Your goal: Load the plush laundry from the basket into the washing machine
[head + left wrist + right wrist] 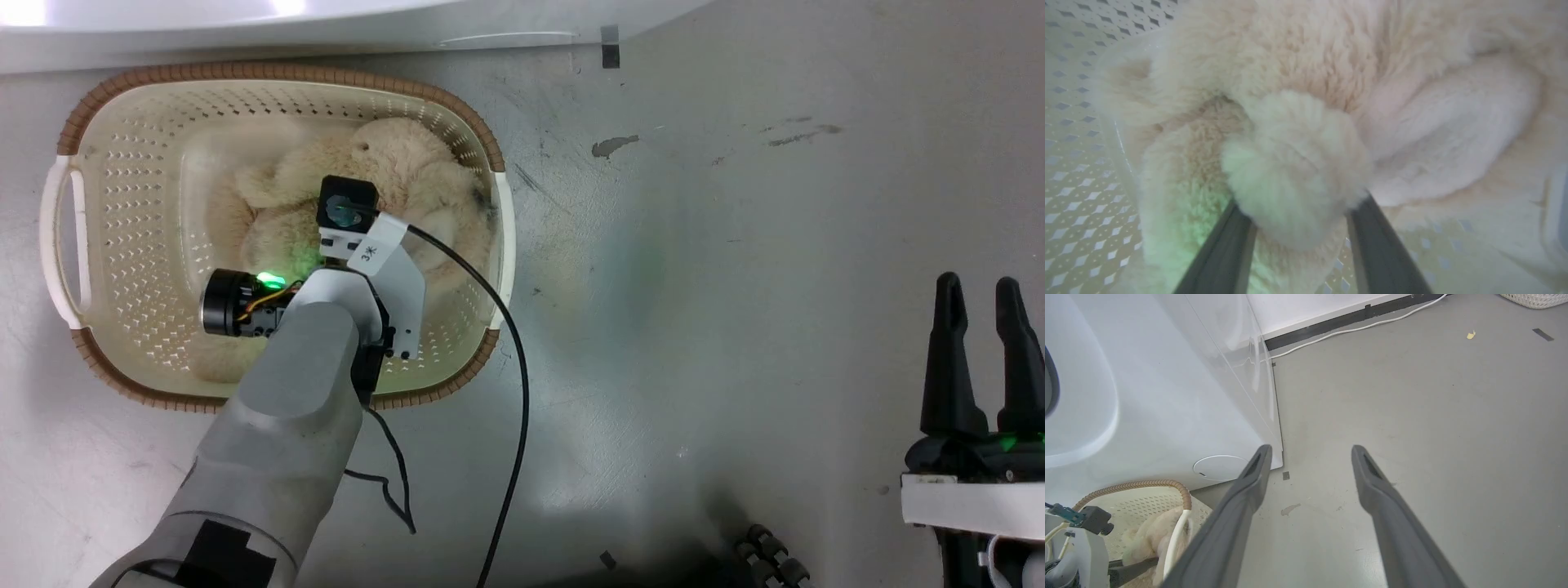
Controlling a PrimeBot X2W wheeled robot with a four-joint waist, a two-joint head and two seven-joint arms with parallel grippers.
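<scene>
The fluffy cream plush laundry [400, 155] lies curled in the oval cream basket [277, 72] with the brown rim, on the floor at the left. My left arm's wrist [351, 245] hangs over the toy and hides the fingers in the head view. In the left wrist view my left gripper [1298, 204] is open, its dark fingers [1237, 245] straddling a rounded limb of the plush [1331, 61], tips buried in fur. My right gripper [976, 282] hovers open and empty over bare floor at the lower right. The white washing machine [1147, 396] stands just behind the basket [1139, 485].
A black cable [518, 392] runs from the left wrist across the grey floor. The washer's white edge [245, 24] runs along the top of the head view. A white cable [1351, 330] lies along the wall, and a woven basket [1535, 299] sits far right.
</scene>
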